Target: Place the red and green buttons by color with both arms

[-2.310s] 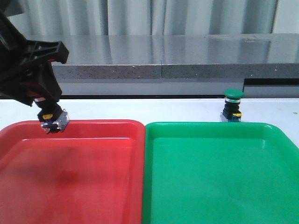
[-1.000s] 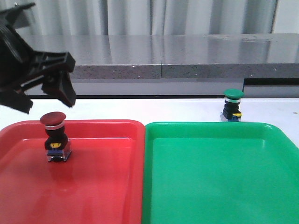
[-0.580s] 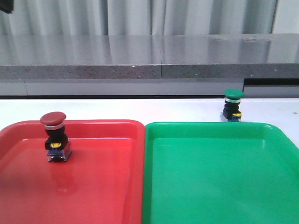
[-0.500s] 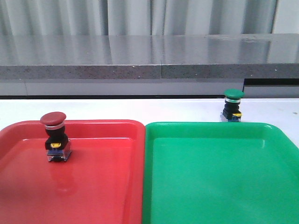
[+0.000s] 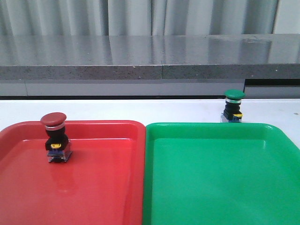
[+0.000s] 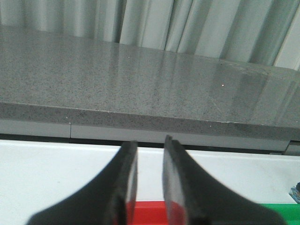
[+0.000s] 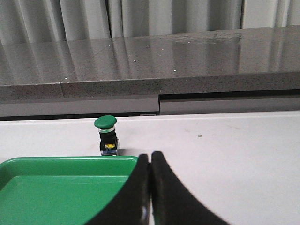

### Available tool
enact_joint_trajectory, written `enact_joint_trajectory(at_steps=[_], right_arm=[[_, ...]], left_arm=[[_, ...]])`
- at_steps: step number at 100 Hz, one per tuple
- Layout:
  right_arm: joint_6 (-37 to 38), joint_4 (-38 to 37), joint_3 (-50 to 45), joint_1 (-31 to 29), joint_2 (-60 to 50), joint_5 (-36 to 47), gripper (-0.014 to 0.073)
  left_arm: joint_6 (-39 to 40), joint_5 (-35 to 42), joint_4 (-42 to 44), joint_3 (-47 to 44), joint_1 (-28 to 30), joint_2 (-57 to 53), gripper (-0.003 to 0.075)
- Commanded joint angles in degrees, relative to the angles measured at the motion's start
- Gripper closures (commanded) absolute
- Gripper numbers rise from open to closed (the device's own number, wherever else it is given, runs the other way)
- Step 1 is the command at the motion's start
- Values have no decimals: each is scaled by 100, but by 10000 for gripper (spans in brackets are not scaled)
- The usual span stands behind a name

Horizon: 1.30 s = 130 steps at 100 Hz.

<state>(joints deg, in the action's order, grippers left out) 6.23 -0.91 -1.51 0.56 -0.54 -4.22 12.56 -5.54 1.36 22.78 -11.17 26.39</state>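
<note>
Grey pleated curtains and a speckled grey stone ledge (image 5: pixel 159 54) closed off the back of the scene, and below them ran the white tabletop (image 5: pixel 140 110) we were working over. Two shallow plastic trays lay side by side, rims touching — a glossy red tray (image 5: pixel 93 187) on the left and a glossy green tray (image 5: pixel 225 187) on the right. The red-capped mushroom push button (image 5: pixel 55 136) with its silver collar, black body and clear base stood upright inside the red tray, toward ten o'clock of that tray's floor, near the far rim. The green-capped mushroom push button (image 5: pixel 233 107) stood upright on the bare table just beyond the green tray's far rim, at about one o'clock from that tray's middle; it was outside the tray.

Neither arm showed in the front view. In the wrist views, our left gripper (image 6: pixel 150 176) held its black fingers a narrow gap apart with nothing between them, above the near edge of the red tray. Our right gripper (image 7: pixel 150 180) had its fingers pressed together — empty — with the green button well ahead of it, at about eleven o'clock.
</note>
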Motion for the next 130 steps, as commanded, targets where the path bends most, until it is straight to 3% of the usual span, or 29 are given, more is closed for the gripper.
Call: enact_joint_trajectory(at_steps=[1,94,130], right_arm=[[3,0,75,-31,6,502,660],[3,0,75,-31,6,502,660],[3,0,75,-31,6,502,660]], left_arm=[[13,473,63,13,34,-315,739],[17,511,245,-66,46,-490,739],[17,772,322,-1363,649,-1247,739]])
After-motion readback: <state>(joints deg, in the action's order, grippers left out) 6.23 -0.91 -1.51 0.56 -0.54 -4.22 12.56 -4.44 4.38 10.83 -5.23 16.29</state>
